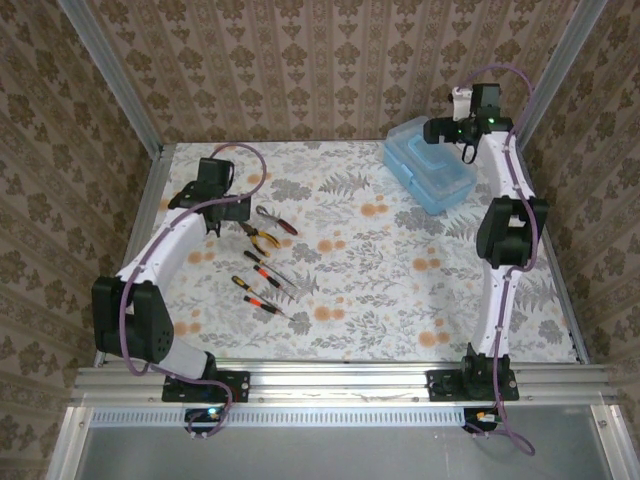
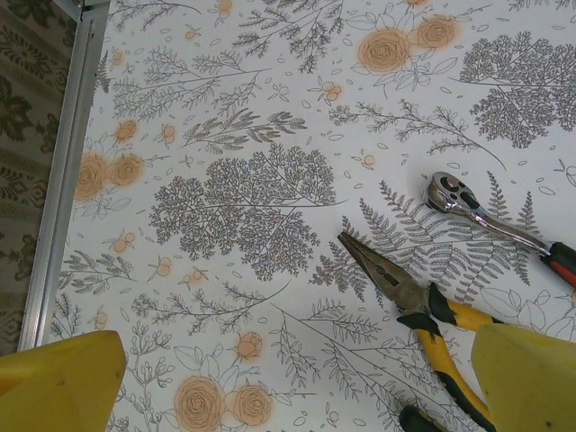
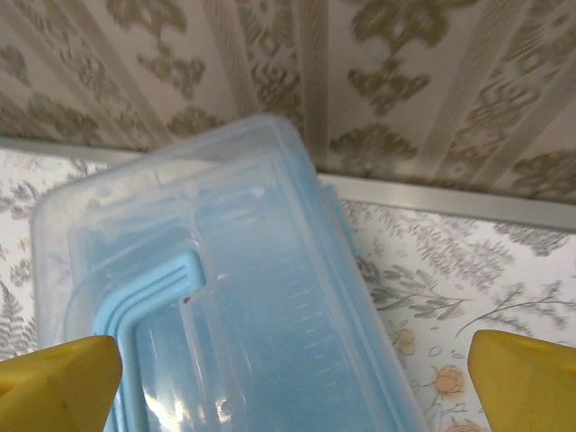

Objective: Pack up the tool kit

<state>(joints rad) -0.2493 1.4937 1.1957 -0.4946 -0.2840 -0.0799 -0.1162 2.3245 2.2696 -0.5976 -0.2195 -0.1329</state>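
Floral tablecloth (image 1: 380,270); left pincer (image 2: 297,382) gapes empty over pliers (image 2: 405,301); right pincer (image 3: 288,382) likewise, seemingly above case (image 3: 270,270).

A translucent light-blue case (image 1: 430,178), closed, with a darker blue handle (image 3: 135,360) on its lid, is set askew near the table's (image 1: 400,300) far right corner. Yellow-handled pliers (image 2: 405,297) and a red-gripped ratchet (image 2: 468,205) are laid left of centre, with 4 red-black and yellow-black screwdrivers (image 1: 262,290) toward the near edge.
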